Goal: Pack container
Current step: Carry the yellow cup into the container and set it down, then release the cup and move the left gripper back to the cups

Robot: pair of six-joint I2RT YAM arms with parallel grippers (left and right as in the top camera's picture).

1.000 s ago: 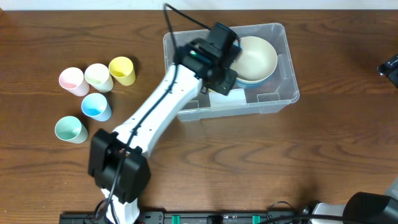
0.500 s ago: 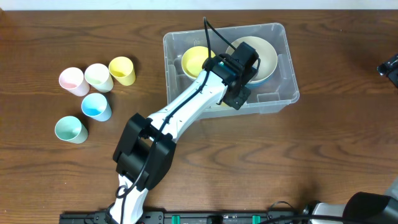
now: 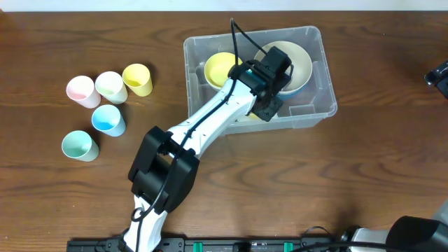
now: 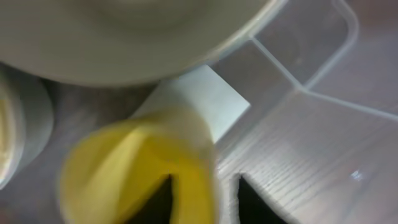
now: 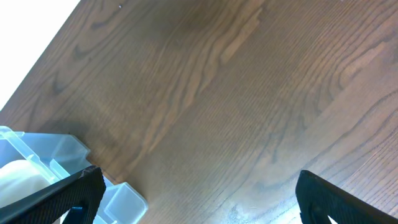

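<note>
When handling the container [image 3: 311, 113], treat as light, thin-walled and somewhat springy (judged from the clear moulded plastic, not tested). Locate on the table [image 3: 364, 182] right of centre toward the far edge, well apart from the five cups [image 3: 110, 85] grouped at the left. Note contents: yellow bowl [image 3: 218, 66] at the left end, cream bowl [image 3: 294, 63] at the right end, white label [image 4: 199, 99] on the floor between. Expect smooth, slippery walls and easy sliding on the wood if nudged from inside. Take hold at the rolled rim, preferably near a corner or on a short end, pinching over the lip; avoid the middle of a long wall, likely to bow. Allow for added weight from the bowls, and lift level to prevent shifting. Read left gripper [image 4: 202, 198] as positioned inside the container beside the cream bowl, with the wall of a blurred yellow thing [image 4: 124, 165] lying between the two fingers; the fingers are opening to let go. Read right gripper [image 5: 199, 198] as spread wide over bare table, grasping nothing, off to the right of the container. Keep pressure gentle: risk of cracking judged low, risk of slipping judged higher.
</note>
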